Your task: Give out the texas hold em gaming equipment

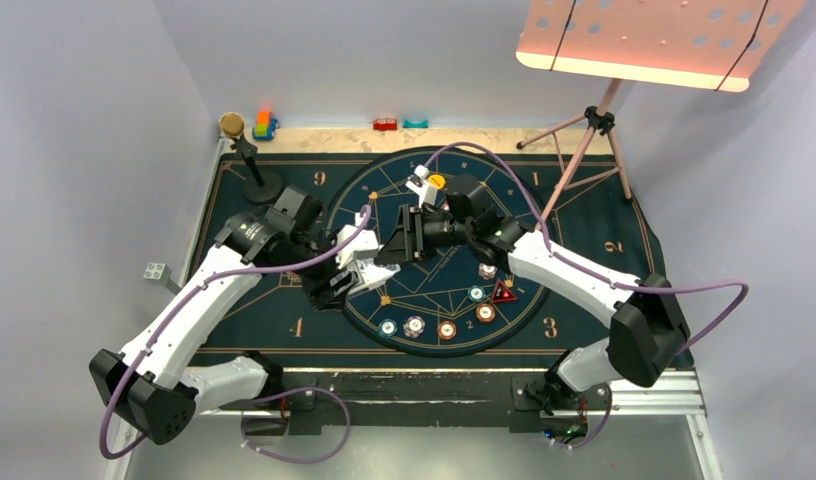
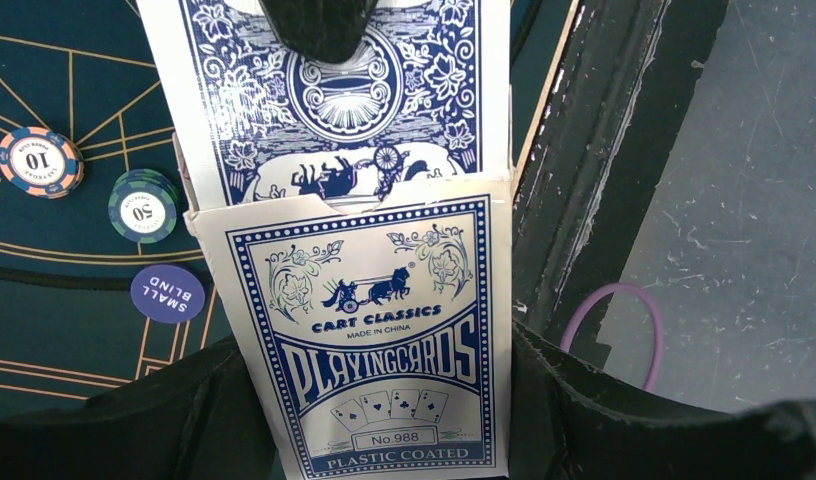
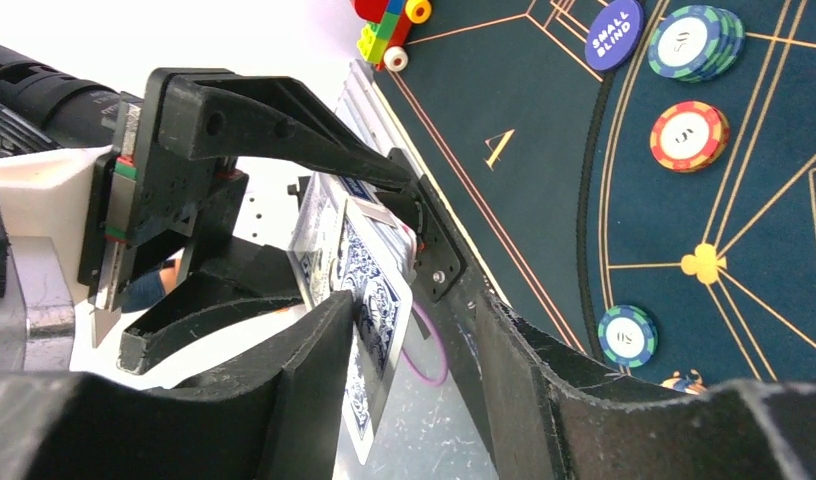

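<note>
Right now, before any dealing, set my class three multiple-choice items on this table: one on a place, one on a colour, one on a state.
1. Where is the card box? A in the left gripper; B flat on the mat; C on the stand.
2. The cards have backs of: A red; B blue; C green.
3. The card box is: A sealed; B open, cards poking out; C crushed.
Key: 1 A, the gripper's fingers flank it; 2 B, blue pattern with a white border; 3 B, cards rise past its flap.
</note>
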Controlling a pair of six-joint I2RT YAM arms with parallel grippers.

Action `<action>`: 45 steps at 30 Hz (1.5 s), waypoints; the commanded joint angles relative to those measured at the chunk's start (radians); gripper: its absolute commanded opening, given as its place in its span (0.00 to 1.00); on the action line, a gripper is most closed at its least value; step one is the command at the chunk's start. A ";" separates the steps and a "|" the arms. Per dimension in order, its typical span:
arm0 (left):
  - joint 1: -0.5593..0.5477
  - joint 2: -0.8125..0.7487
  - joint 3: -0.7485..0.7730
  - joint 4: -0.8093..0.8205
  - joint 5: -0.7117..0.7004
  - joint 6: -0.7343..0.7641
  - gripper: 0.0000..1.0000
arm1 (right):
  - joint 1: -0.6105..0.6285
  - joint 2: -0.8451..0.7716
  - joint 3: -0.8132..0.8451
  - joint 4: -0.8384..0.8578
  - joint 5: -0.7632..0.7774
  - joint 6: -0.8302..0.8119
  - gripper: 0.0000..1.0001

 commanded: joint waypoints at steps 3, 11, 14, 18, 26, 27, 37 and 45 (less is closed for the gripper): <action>0.001 -0.022 0.040 0.013 0.036 -0.034 0.05 | -0.042 -0.061 -0.032 -0.020 0.004 -0.034 0.47; 0.001 -0.038 0.038 0.036 0.059 -0.053 0.04 | -0.071 -0.086 -0.047 -0.037 -0.001 -0.046 0.37; 0.002 -0.040 0.036 0.038 0.061 -0.054 0.04 | -0.082 -0.099 -0.052 -0.042 -0.006 -0.048 0.33; 0.002 -0.043 0.031 0.041 0.058 -0.054 0.04 | -0.093 -0.113 -0.047 -0.051 -0.008 -0.049 0.25; 0.002 -0.043 0.025 0.047 0.065 -0.058 0.04 | -0.132 -0.147 -0.018 -0.113 -0.001 -0.077 0.12; 0.003 -0.041 0.023 0.048 0.067 -0.059 0.04 | -0.137 -0.153 -0.012 -0.121 0.001 -0.079 0.10; 0.003 -0.053 0.002 0.031 0.068 -0.045 0.04 | -0.225 -0.162 0.100 -0.208 -0.001 -0.123 0.00; 0.003 -0.083 0.001 -0.024 0.088 -0.029 0.03 | -0.306 -0.032 0.147 -0.100 -0.067 -0.094 0.00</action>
